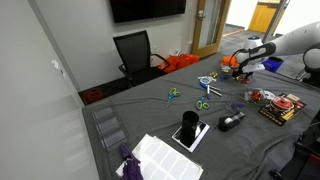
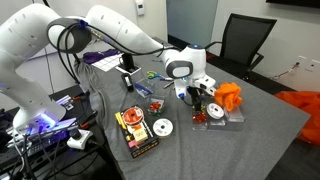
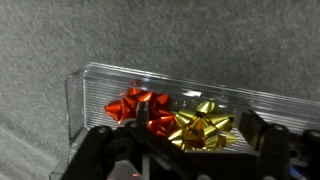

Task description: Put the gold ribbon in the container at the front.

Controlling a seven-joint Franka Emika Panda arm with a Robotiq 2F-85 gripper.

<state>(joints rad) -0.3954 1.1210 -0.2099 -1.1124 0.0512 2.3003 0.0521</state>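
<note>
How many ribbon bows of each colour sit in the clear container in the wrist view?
In the clear container:
red ribbon bow: 1
gold ribbon bow: 1
Total: 2

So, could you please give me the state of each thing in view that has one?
Clear plastic container: upright, holding bows.
Gold ribbon bow: lying in that container, ungripped.
Red ribbon bow: lying in it too, beside the gold one.
Gripper: open, fingers either side of the gold one.
Television: off.
Office chair: empty.
</note>
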